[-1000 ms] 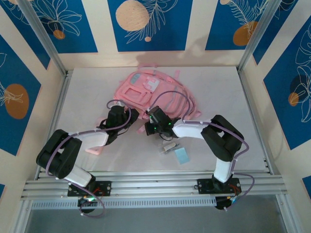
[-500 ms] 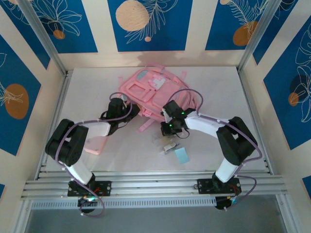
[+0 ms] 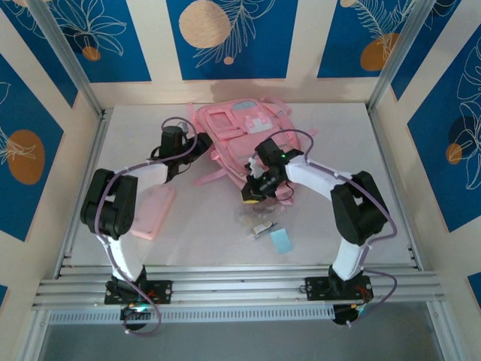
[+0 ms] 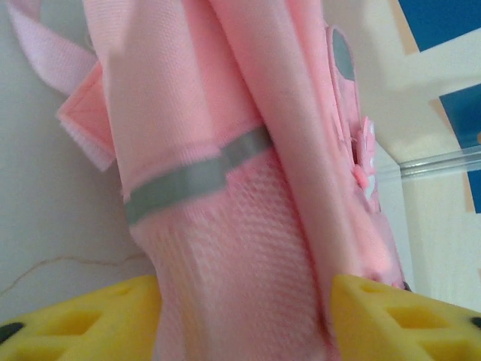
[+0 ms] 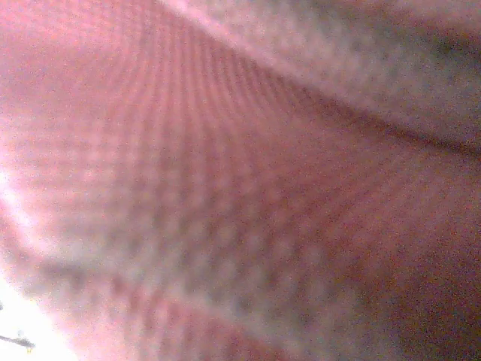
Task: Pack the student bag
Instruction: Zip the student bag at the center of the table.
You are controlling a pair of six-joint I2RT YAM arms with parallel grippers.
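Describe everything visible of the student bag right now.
The student bag is soft pink fabric with grey trim, a mesh side pocket, pale front patches and straps. It lies front-up at the table's far side. The left hand straddles its side, fingers apart; the shut right hand meets its near edge.
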